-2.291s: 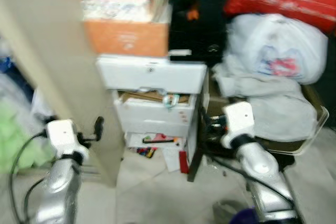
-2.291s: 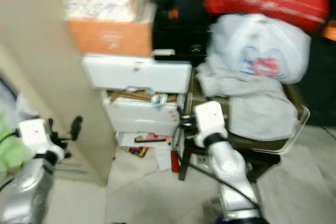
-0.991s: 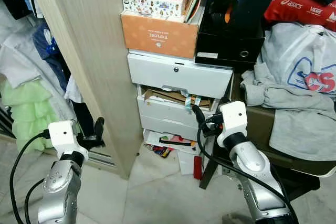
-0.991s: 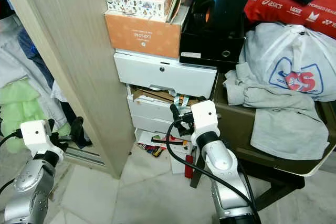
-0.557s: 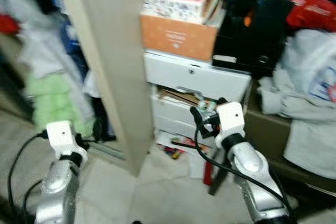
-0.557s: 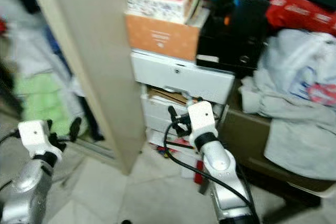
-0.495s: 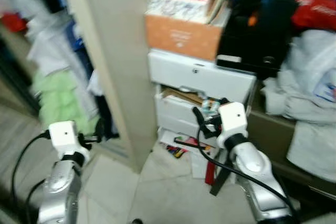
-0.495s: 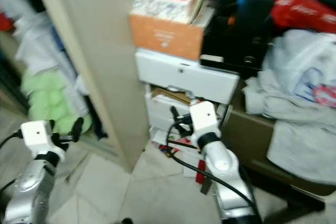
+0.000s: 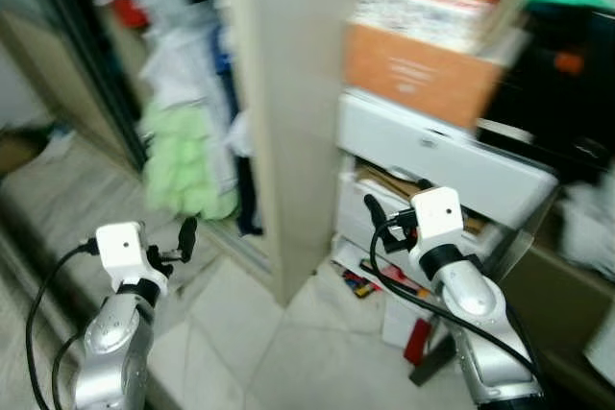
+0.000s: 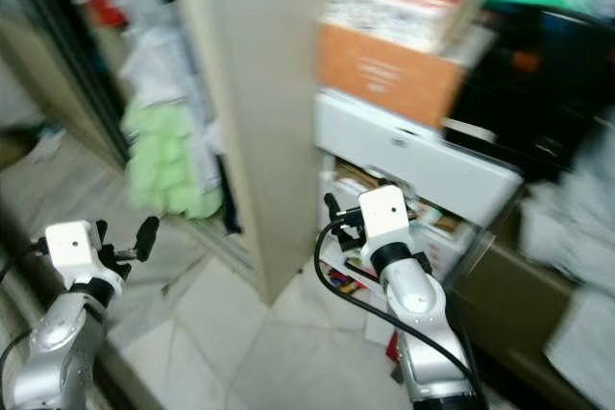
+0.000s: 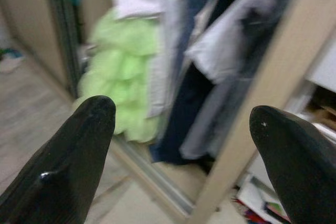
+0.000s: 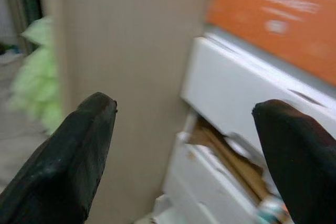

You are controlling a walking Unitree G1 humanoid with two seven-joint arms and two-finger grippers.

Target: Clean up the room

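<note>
The picture is blurred. A white drawer unit (image 9: 434,154) stands beside a tall wooden wardrobe panel (image 9: 288,93), its middle drawer ajar with cardboard and papers sticking out. Loose papers and small items (image 9: 368,279) lie on the floor at its foot. My left gripper (image 11: 181,114) is open and held low before the wardrobe opening, nothing between its fingers. My right gripper (image 12: 184,114) is open too, raised in front of the drawers and apart from them.
An orange box (image 9: 415,68) and other boxes are stacked on the drawer unit. A green fluffy garment (image 9: 183,156) and hanging clothes (image 11: 210,51) show in the wardrobe, behind a floor rail (image 11: 152,179). Pale floor tiles (image 9: 288,362) lie ahead.
The whole picture has shifted right, so the camera has swung left; the wardrobe's clothes and more floor have come into view. Both arms have swung left with the camera, fingers apart.
</note>
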